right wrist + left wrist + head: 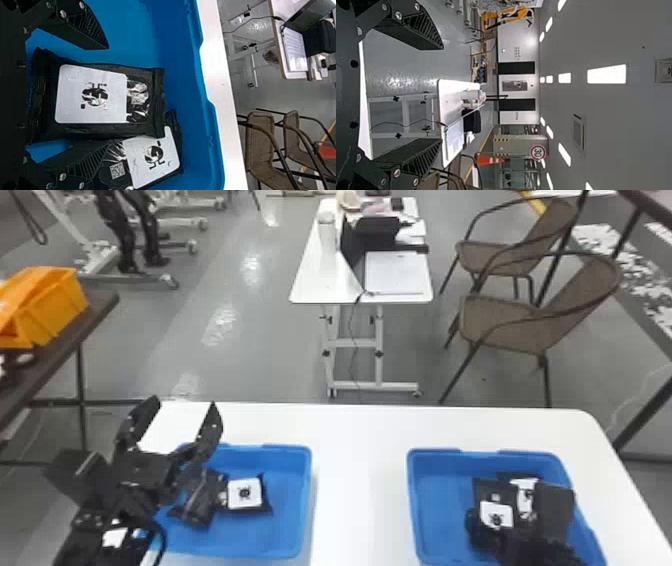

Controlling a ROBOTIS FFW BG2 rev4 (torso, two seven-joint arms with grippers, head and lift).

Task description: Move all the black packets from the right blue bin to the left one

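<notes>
White-labelled black plastic packet is probably handling light, soft and slippery, so you should be aiming mid-body with the right black two-fingered gripper, its fingers standing apart.

You have 2 blue bins, the left bin and right bin; 2 black packets in the right bin and at least 2 in the left; 2 grippers, the left gripper and right gripper; 2 white tables; 2 woven chairs; 1 traffic cone; and 1 round sign.
</notes>
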